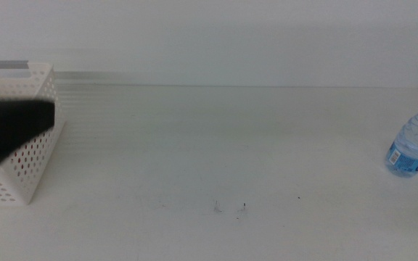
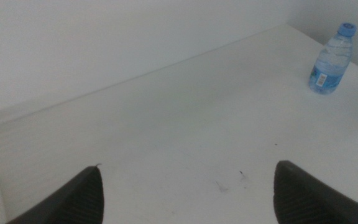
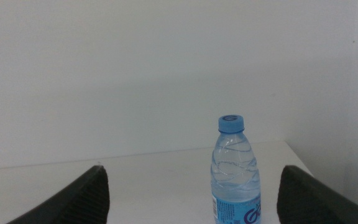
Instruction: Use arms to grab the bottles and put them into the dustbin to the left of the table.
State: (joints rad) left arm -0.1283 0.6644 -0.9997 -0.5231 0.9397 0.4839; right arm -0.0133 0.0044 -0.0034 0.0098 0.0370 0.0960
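A small clear water bottle (image 1: 414,143) with a blue cap and blue label stands upright near the table's right edge, also seen in the left wrist view (image 2: 329,61) and the right wrist view (image 3: 235,175). The white perforated dustbin (image 1: 29,156) sits at the far left. My left arm (image 1: 6,129) shows as a dark blurred mass over the dustbin; its gripper (image 2: 188,193) is open with nothing between the jaws. My right gripper (image 3: 191,196) is open, facing the bottle from a short distance, not touching it; it is out of the middle view.
The white table (image 1: 216,159) has a few small dark specks (image 1: 231,209) near its front middle. A white wall rises behind the table's far edge.
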